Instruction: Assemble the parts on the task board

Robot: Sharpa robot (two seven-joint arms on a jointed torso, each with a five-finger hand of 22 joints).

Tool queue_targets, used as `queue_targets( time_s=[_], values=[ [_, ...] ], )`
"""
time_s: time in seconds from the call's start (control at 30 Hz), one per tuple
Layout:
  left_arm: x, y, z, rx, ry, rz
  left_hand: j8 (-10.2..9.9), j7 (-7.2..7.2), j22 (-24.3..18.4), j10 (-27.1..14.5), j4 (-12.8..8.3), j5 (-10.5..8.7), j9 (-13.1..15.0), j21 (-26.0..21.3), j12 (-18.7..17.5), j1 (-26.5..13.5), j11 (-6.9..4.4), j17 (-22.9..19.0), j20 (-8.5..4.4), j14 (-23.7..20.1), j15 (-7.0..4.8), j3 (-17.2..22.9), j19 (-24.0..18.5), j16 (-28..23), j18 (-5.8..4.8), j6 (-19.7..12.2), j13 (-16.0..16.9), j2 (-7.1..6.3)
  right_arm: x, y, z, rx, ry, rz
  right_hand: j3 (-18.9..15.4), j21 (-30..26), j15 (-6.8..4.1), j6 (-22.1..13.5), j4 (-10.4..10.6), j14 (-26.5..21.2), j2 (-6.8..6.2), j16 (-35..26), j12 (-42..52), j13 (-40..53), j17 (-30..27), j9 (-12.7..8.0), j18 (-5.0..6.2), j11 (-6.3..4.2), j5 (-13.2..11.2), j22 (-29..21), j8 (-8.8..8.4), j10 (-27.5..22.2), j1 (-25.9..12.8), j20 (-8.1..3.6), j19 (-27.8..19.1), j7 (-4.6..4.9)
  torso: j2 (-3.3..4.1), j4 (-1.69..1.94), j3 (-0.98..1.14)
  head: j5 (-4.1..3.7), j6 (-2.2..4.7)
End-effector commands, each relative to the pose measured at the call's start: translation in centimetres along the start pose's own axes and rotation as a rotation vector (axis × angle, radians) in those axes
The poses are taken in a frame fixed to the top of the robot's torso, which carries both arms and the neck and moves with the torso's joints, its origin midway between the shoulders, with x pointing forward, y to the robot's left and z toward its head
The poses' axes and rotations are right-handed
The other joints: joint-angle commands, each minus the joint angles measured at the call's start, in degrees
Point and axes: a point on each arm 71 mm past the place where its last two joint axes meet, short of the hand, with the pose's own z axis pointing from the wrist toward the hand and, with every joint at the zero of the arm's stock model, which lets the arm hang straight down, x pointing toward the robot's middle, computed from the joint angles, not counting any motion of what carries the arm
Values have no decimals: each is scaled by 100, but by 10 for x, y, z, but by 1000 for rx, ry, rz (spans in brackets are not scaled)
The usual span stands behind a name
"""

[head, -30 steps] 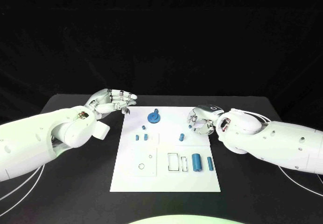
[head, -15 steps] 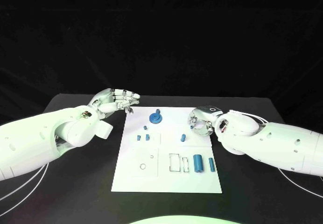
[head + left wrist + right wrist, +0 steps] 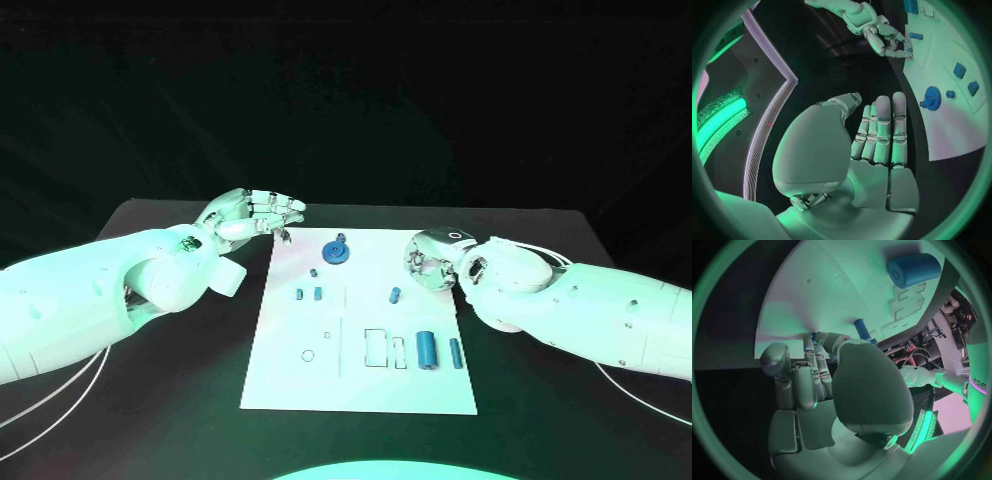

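Hands [image 3: 257,215] [image 3: 433,258] flank task board [image 3: 361,390], right one holding a small blue part

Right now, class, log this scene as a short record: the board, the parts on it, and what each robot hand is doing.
board: flat white rectangular task board in the middle of the black table
largest part: blue cylinder lying near the board's right edge
round part: blue gear-shaped disc near the board's far end
left robot hand: off the board's far left corner, fingers nearly straight, nothing visibly held
right robot hand: at the board's right edge, fingers curled, holding a small blue part
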Motion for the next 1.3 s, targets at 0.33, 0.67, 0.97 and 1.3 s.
queue_targets(
  time_s=[0.33,0.67,0.97,1.3],
  values=[
    [5,-1,1,11,49,2,64,4,-35,-71,-14,-21,16,-75,-37,75,1,-34,32,-81,-17,-47,-34,-76,81,54,-23,12,12,7,1,-8,79,-49,54,-36,-48,44,-49,165,-51,-28,-136,-45,-51,44,-28,-9,-1,-17,17,102,-155,-17,-6,-4,-3,-4,-7,-8,-20],
    [6,-1,1,9,62,7,76,10,-65,-85,-26,-18,16,-127,-53,95,9,-65,35,-136,-11,-60,-58,-148,80,46,-44,18,19,12,1,-5,107,-86,100,-237,-14,-49,-128,120,-170,-103,-336,-81,-173,62,5,33,-1,-109,-58,17,-279,6,-135,32,-3,-4,-2,-32,-32],
    [7,-2,1,11,64,8,79,13,-74,-101,-30,-18,15,-143,-65,102,13,-74,37,-146,-8,-64,-63,-168,80,41,-54,19,16,12,0,11,45,-85,233,97,-63,133,-291,165,-68,-19,-338,-47,-37,144,-51,-16,-1,120,21,280,-243,-9,44,4,-3,-3,-3,-39,-20],
    [7,-2,0,12,65,13,85,13,-81,-110,-43,-9,16,-154,-74,126,15,-82,37,-150,-8,-56,-63,-184,81,42,-63,35,11,13,-1,22,-16,-65,347,423,-134,261,-430,230,93,133,-397,-45,201,267,-113,-86,0,347,112,515,-329,-43,225,-57,-3,-2,-3,-38,-23]
  ],
)
